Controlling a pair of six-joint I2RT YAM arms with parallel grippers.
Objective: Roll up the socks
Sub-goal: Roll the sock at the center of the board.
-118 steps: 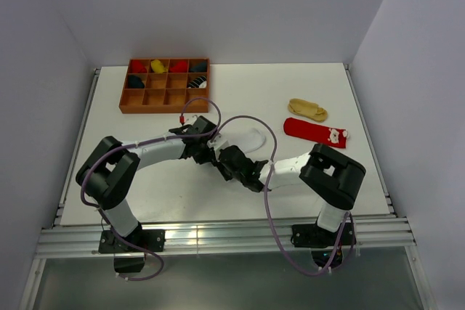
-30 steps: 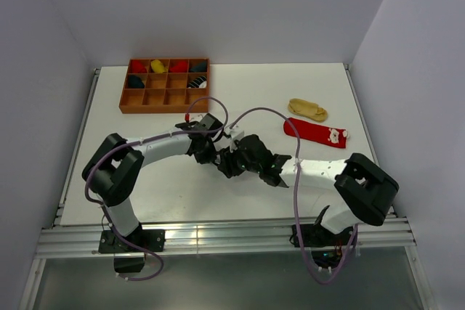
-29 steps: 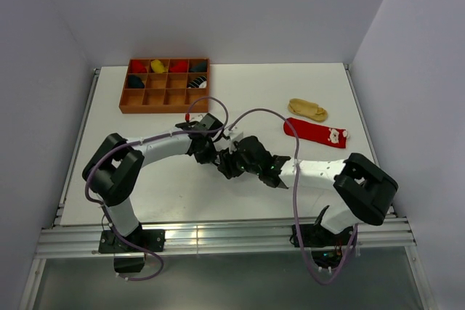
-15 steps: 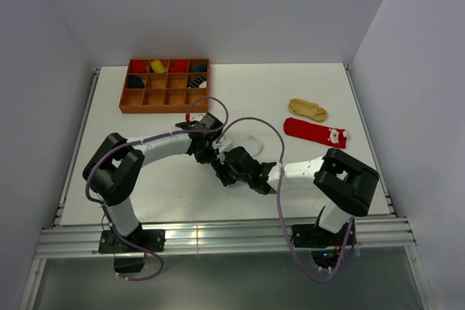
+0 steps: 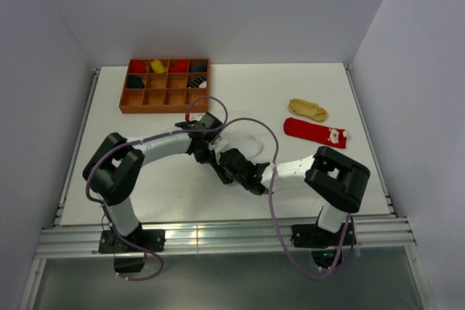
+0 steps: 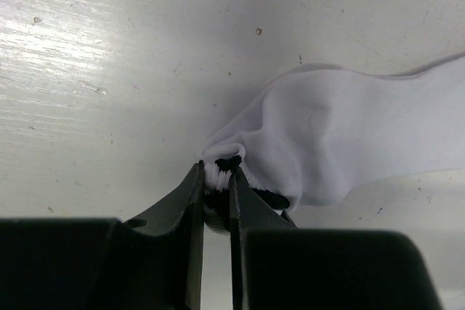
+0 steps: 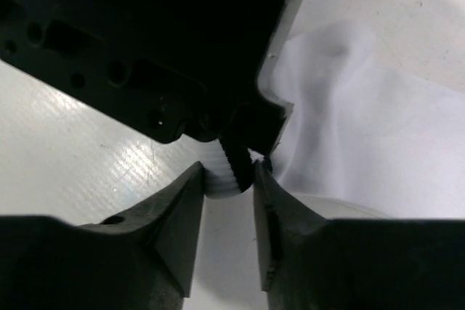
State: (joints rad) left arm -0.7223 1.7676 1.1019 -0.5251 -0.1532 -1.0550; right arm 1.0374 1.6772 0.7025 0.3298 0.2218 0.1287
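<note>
The white sock point(image 5: 248, 141) lies mid-table, its black-striped cuff bunched at its near-left end. My left gripper point(image 5: 212, 155) is shut on that cuff point(image 6: 222, 166), pinching a fold of it between both fingertips; the sock's body point(image 6: 349, 136) spreads away to the right. My right gripper point(image 5: 225, 166) meets it from the near side, and its jaws point(image 7: 229, 173) press on both sides of the same rolled cuff point(image 7: 221, 179), right under the left gripper's dark body point(image 7: 145, 34). The red sock point(image 5: 314, 133) and the tan-yellow sock point(image 5: 307, 109) lie flat at the right.
A brown wooden compartment tray point(image 5: 163, 109) stands at the back left, with rolled socks in several cells. Purple cables loop over both arms above the table's middle. Walls close the table in at left, right and back.
My right arm has folded back, its elbow swinging left. Its gripper has slid in under the left one and its jaws have widened and are now closing on the cuff. The left gripper has held still.
</note>
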